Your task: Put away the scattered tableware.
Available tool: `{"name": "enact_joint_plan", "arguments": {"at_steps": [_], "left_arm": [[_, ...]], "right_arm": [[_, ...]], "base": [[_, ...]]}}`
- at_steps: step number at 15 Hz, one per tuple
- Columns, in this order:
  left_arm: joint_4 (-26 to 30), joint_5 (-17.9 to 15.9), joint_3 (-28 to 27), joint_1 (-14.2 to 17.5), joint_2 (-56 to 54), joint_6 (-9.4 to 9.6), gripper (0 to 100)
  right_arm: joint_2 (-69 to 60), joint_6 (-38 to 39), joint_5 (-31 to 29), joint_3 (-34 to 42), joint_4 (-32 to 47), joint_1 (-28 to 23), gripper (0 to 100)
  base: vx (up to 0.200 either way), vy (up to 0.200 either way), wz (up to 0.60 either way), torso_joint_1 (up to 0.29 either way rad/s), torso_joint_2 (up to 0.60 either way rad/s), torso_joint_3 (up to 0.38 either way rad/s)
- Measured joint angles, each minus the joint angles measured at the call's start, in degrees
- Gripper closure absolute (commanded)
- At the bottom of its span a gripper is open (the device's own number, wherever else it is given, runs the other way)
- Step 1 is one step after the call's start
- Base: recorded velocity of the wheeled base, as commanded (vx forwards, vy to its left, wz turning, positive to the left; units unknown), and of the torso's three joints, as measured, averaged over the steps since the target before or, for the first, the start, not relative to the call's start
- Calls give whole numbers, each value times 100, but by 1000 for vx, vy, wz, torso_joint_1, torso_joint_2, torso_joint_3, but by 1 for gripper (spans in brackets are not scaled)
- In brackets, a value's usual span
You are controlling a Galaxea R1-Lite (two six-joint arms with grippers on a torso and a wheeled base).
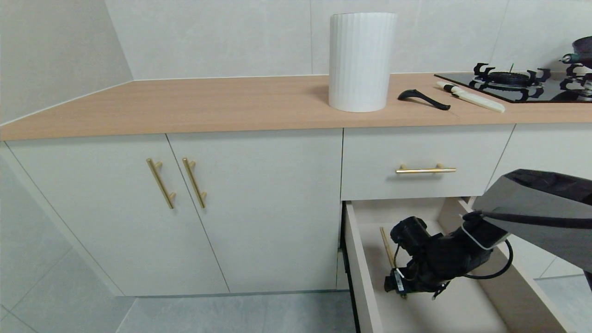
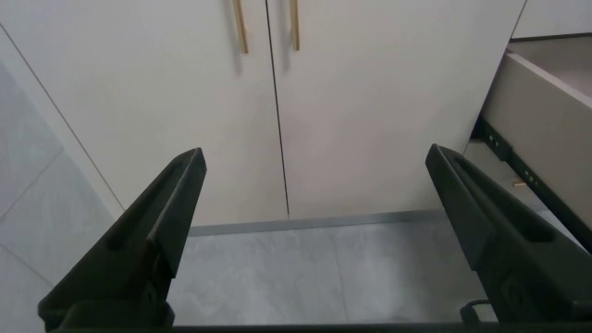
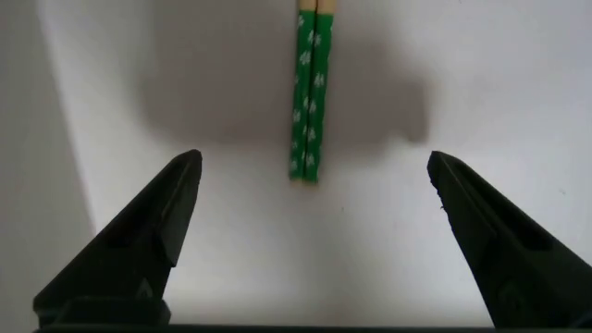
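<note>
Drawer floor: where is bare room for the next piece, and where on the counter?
In the drawer, bare floor lies either side of the chopsticks and toward its front. The counter is bare from the left wall to the white canister; crowded between canister and hob, with black utensil and knife.

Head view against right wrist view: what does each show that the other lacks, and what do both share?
Head view adds: the countertop, white ribbed canister, black utensil, white knife, hob and cabinet doors. Right wrist view adds: the green patterned ends of the chopsticks, and the right gripper with its fingers spread apart. Shared: the chopsticks lying in the open drawer, the right gripper over them.
</note>
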Motion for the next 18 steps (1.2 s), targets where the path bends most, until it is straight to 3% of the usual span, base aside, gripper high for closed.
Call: {"name": "enact_joint_plan", "arguments": {"at_steps": [7,13,18], "left_arm": [[6,2,0,0,0,0,0],[-2,5,0,0,0,0,0],[4,5,0,0,0,0,0]], "right_arm": [[-2057,-742,39,835,28,-68,0],[-3541,-925,41,1058,33,-96,0],[-3900,-1000,41,1147,28,-90,0]], "base": [[0,0,0,0,-25,-25],[0,0,0,49,-365,-327],[0,0,0,129,-469,-332]]}}
